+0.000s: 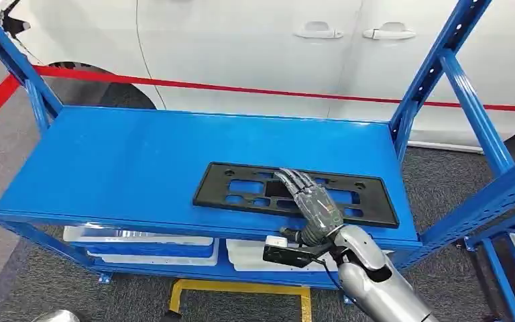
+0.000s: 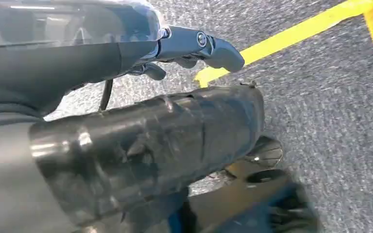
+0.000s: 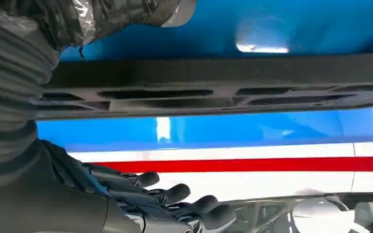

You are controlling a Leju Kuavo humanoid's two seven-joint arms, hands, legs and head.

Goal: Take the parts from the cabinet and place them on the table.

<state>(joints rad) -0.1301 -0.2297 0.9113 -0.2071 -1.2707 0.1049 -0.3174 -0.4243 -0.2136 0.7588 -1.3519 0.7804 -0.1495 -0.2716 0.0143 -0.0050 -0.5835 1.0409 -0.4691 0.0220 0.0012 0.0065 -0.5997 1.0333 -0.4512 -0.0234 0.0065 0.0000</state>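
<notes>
The head view shows the right robot hand [image 1: 312,201] held with fingers extended above a black plastic part [image 1: 241,188], gripping nothing. The right wrist view shows its fingers [image 3: 175,194] apart. The left wrist view shows the left robot hand [image 2: 194,46] over grey carpet, its grasp unclear. The slotted, flat part lies near the front edge of the blue shelf [image 1: 107,161], towards its right corner. A white car [image 1: 241,40] stands behind.

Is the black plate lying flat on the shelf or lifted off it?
Flat: the black plate lies on the blue shelf, right robot hand over its top.
</notes>
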